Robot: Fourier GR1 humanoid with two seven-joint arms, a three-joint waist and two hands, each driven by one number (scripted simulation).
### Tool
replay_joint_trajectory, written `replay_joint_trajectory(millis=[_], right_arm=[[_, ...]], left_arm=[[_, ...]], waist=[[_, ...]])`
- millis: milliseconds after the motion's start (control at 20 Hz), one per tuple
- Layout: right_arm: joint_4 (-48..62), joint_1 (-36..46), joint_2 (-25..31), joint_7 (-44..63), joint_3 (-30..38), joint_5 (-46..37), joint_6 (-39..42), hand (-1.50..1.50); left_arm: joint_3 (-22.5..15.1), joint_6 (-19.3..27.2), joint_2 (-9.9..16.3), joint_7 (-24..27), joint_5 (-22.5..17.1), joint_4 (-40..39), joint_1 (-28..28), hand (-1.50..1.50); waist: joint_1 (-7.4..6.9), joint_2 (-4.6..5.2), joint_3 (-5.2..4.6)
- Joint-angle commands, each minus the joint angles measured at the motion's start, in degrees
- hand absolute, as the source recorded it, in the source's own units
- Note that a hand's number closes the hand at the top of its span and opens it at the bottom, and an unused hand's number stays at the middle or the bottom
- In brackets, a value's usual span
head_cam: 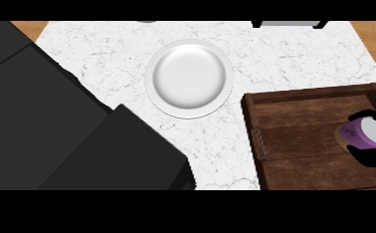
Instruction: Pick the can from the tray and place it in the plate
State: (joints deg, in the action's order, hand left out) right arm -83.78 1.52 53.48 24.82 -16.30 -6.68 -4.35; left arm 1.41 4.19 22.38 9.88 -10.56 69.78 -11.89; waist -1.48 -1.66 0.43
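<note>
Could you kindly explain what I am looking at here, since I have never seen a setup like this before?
This is a single view from the head of a humanoid robot, looking steeply down at a white marbled counter top. In the middle lies a round white plate with nothing on it. At the right stands a dark brown wooden tray. At its right edge you can see a purple can with a pale top, and the black shapes round it are the fingers of the robot's right hand, which appear curled round the can; most of the hand is cut off by the edge of the picture. The big dark grey slab at the left sits close to the camera; I cannot tell what it is. The left hand does not show.
</note>
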Motion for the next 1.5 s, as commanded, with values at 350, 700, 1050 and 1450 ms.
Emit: replay_joint_trajectory(millis=[350,700,1050,1450], right_arm=[[-4.63,-3.45,-12.99,12.13,-6.55,-11.04,-12.38,1.50],[-16.18,-8.58,-16.23,28.20,-12.28,-31.59,-23.62,1.50],[-30.71,-10.83,-20.94,40.14,-18.97,-52.01,-20.30,1.50],[-42.38,-5.72,-28.62,45.98,-20.48,-72.41,-9.25,1.50]], left_arm=[[-3.56,-2.68,-2.59,-1.41,0.69,2.66,5.77,0.00],[-3.07,-2.27,-2.56,-2.22,0.42,6.22,8.97,0.00],[-1.91,-1.93,-2.05,-2.38,0.96,4.97,7.38,0.00],[-2.27,-3.51,-2.35,-0.92,1.10,5.49,9.75,0.00]], waist=[[2.16,1.34,-0.59],[2.84,0.85,-0.78],[3.85,0.87,-0.77],[2.71,1.03,-0.77]])
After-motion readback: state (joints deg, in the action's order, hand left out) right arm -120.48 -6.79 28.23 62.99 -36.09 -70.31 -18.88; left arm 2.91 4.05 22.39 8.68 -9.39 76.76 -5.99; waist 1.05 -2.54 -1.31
